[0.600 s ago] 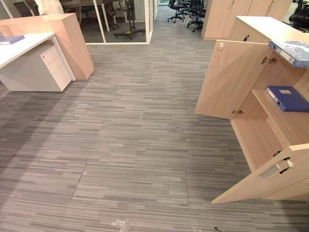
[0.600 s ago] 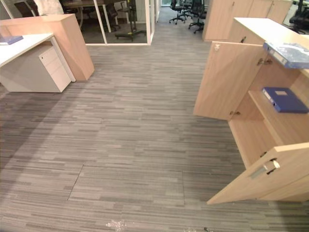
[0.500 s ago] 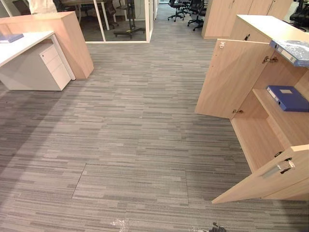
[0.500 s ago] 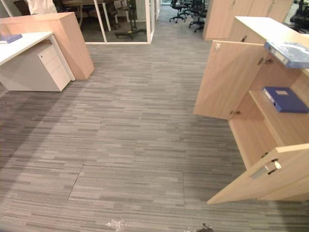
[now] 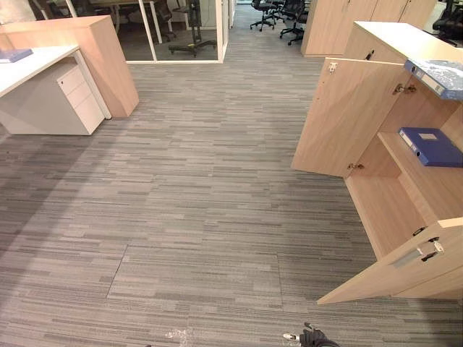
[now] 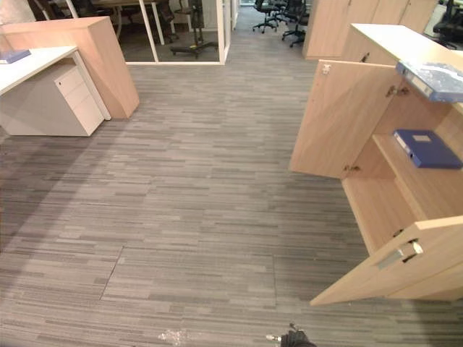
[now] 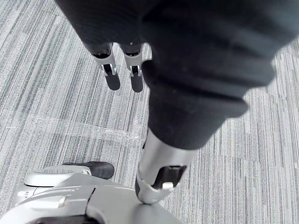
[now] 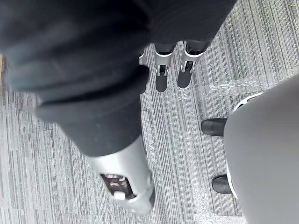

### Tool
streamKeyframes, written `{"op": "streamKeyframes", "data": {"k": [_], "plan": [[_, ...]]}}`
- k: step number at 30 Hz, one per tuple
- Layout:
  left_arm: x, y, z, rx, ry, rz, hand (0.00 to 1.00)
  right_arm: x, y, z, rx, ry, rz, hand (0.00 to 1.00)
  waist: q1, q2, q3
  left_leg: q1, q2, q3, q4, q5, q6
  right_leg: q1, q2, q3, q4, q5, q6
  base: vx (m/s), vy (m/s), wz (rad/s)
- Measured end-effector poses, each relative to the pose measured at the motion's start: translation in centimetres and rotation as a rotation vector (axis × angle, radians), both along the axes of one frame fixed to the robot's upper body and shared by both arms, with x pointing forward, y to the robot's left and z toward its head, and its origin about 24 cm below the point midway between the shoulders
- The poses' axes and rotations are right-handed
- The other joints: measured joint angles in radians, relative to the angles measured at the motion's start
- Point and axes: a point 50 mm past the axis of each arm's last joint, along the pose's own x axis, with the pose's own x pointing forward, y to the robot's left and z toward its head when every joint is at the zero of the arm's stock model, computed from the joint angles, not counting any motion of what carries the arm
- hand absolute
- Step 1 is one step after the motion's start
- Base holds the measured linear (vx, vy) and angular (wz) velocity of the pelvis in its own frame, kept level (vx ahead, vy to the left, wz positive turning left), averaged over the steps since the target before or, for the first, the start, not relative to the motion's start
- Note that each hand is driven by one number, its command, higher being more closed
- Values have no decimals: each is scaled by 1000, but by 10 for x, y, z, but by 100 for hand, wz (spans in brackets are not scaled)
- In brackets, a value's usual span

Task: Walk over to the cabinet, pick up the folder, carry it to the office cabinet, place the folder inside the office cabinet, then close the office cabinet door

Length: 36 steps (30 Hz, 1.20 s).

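Two doors flung wide on the office cabinet [image 5: 398, 40], right side of the left eye view: far door [image 5: 346, 119], near door [image 5: 405, 264]. On the middle shelf [image 5: 430, 186], one blue folder [image 5: 430, 147] lying flat, long axis running along the shelf's front edge. Lower compartment bare as far as visible. On the cabinet top, at its front edge, a second, paler folder [image 5: 438, 78]. Far left, on a white desk [image 5: 36, 69], a flat blue thing [image 5: 16, 55], too small to identify.

Right eye view: same layout; blue folder ahead and off to the right, so on the right arm's side, well apart from both hands.

Left wrist view: left hand [image 7: 177, 93] hanging over grey carpet [image 7: 56, 93], fingers [image 7: 112, 77] straight, thumb apart, nothing held.

Right wrist view: right hand [image 8: 107, 93] likewise slack and empty, fingers straight.

Probably only door-closing left, if the shelved folder counts as placed; near door closest to the right hand.
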Motion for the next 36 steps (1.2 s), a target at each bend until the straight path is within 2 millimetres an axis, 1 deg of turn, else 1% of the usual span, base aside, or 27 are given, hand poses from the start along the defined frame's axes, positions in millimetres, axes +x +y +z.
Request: {"op": "streamKeyframes", "data": {"k": [4, 9, 12, 15, 16, 17, 18, 19, 20, 21, 22, 23, 24, 25, 26, 27, 28, 29, 30, 31, 32, 33, 34, 35, 36], "plan": [[3, 0, 1, 19, -13, -22, 0, 1, 2, 0, -1, -1, -3, 0, 0, -7, 8, 1, 0, 0, 0, 0, 0, 0, 0, 0, 0, 0, 0, 0, 0, 0], [8, 0, 2, 32, -29, -45, 0, 1, 0, 0, -14, -7, -32, 0, 0, -7, 25, 0, -2, -1, 0, 0, 1, -1, -2, 0, 0, 0, 0, 0, 0, 0], [12, 0, 3, 40, -43, -61, 0, 3, -1, 1, -23, -12, -44, 0, -3, -6, 30, -31, -4, 1, 5, 3, 5, -37, -5, 0, 13, 0, 0, -6, 2, -2], [20, 0, 4, 47, -59, -79, 0, 9, -2, 3, -26, -28, -45, 0, -5, -7, 61, -38, -5, 9, 7, 3, 8, -52, -9, -2, 26, -13, 9, -8, 7, -5], [21, 0, 4, 51, -60, -84, 0, 9, -2, 3, -26, -28, -45, 0, -5, -8, 62, -44, -5, 8, 18, -4, 8, -53, -11, -7, 29, -21, 4, 16, -4, 9], [24, 1, 5, 57, -68, -85, 0, 9, -2, 3, -25, -29, -48, 0, -7, -3, 68, -74, -4, 5, 98, -57, -1, -53, -18, -33, 57, -45, -8, 17, -8, 12], [26, 1, 6, 59, -76, -80, 0, 10, -2, 3, -26, -32, -51, 0, -8, -1, 76, -95, 0, 6, 158, -92, -6, -53, -20, -41, 77, -60, -9, 38, -13, 15], [29, 1, 7, 61, -97, -56, 0, 11, -4, 3, -28, -40, -65, 0, -6, -2, 91, -136, 18, 6, 290, -163, -28, -49, -18, -57, 114, -94, -19, 33, -11, 14], [30, 3, 8, 66, -108, -25, 0, 10, -3, 3, -23, -41, -80, 0, -1, -3, 96, -163, 32, 15, 379, -193, -56, -37, -15, -61, 130, -116, -24, 60, -20, 25], [31, 7, 10, 73, -126, 41, 0, 11, -2, 4, -28, -46, -82, 0, 1, -13, 106, -243, 48, 45, 564, -202, -66, -26, -17, -66, 147, -139, -28, 46, -24, 19], [30, 9, 11, 72, -139, 83, 0, 12, -1, 4, -32, -51, -82, 0, 4, -18, 113, -302, 64, 71, 680, -208, -62, -17, -18, -64, 154, -146, -32, 127, -19, 6], [28, 8, 11, 66, -157, 175, 0, 12, -1, 4, -37, -50, -91, 0, 15, -16, 122, -373, 99, 109, 816, -236, -43, 3, -19, -57, 172, -152, -32, 191, -1, -11], [22, 9, 11, 73, -149, 220, 0, 11, -2, 4, -39, -46, -112, 0, 19, -18, 124, -411, 119, 123, 825, -256, -46, 22, -31, -55, 179, -163, -23, 233, 22, -13], [21, 9, 10, 76, -145, 231, 0, 11, -2, 4, -39, -45, -121, 0, 21, -20, 124, -427, 124, 123, 797, -257, -48, 27, -37, -52, 174, -165, -19, 227, 68, -22], [19, 9, 10, 77, -142, 239, 0, 11, -2, 4, -39, -47, -124, 0, 29, -21, 125, -450, 127, 116, 688, -247, -55, 41, -51, -38, 161, -168, -6, 341, 197, -38], [19, 9, 10, 76, -142, 241, 0, 13, -2, 4, -39, -52, -123, 0, 38, -22, 125, -467, 121, 95, 549, -216, -58, 49, -75, -20, 148, -171, 11, 291, 183, -42], [19, 9, 10, 76, -143, 242, 0, 14, -2, 5, -38, -54, -122, 0, 41, -23, 126, -469, 115, 78, 475, -186, -57, 54, -90, -14, 141, -173, 23, 423, 320, -45], [19, 8, 10, 75, -142, 245, 0, 13, -2, 4, -38, -52, -122, 0, 43, -23, 125, -459, 110, 62, 335, -103, -62, 66, -121, -1, 131, -180, 51, 218, 182, -33], [18, 8, 10, 74, -141, 247, 0, 12, -2, 4, -38, -49, -122, 0, 44, -24, 126, -450, 107, 69, 302, -51, -69, 74, -139, 2, 127, -186, 68, 373, 329, -38], [17, 6, 9, 70, -136, 246, 0, 10, -2, 3, -38, -40, -123, 0, 44, -21, 124, -420, 96, 103, 268, 70, -62, 89, -165, 1, 119, -181, 93, 384, 365, -41], [20, 9, 10, 78, -148, 238, 0, 14, 3, 3, -23, -47, -121, 0, 44, -30, 123, -412, 79, 137, 272, 68, -25, 92, -194, 0, 123, -154, 116, 454, 427, -39], [22, 10, 11, 81, -152, 233, 0, 16, 6, 4, -17, -55, -121, 0, 46, -34, 120, -410, 70, 145, 276, 55, -13, 85, -209, -2, 126, -130, 122, 438, 411, -39], [23, 11, 11, 83, -153, 219, 0, 20, 8, 5, -8, -65, -125, 0, 50, -37, 117, -402, 54, 167, 298, 32, 7, 79, -238, 4, 139, -90, 143, 342, 320, -33], [23, 11, 11, 83, -153, 218, 0, 20, 9, 5, -6, -67, -127, 0, 54, -40, 113, -380, 34, 192, 301, 13, 26, 74, -267, 22, 158, -72, 150, 419, 391, -51], [22, 10, 10, 82, -145, 211, 0, 19, 8, 4, -4, -64, -131, 0, 64, -39, 94, -342, -2, 226, 281, -10, 48, 50, -313, 50, 215, -64, 154, 353, 327, -56]]}}
